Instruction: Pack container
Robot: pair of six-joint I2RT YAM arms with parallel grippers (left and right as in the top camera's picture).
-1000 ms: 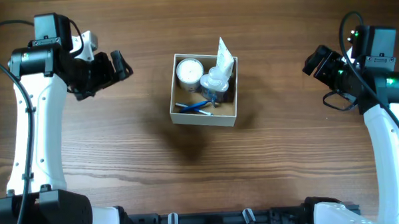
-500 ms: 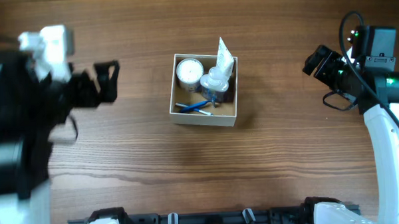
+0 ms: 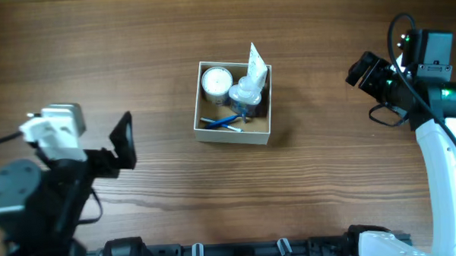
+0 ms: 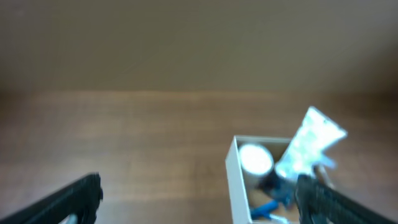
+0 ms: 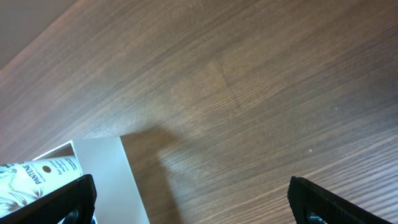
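Note:
The container is a square white-walled cardboard box at the table's middle. It holds a white-lidded jar, a clear bottle, a white tube standing up at its far right corner, and a blue item. My left gripper is open and empty at the front left, well away from the box. Its blurred wrist view shows the box wall, the jar and the tube. My right gripper is open and empty to the right of the box. Its wrist view shows the box wall.
The left arm's bulk fills the front left corner. The right arm runs along the right edge. A black rail lies along the front edge. Bare wooden tabletop surrounds the box.
My left arm has swung from the far left of the table down to the front left, with motion blur on the way. The right arm and the box contents have not moved.

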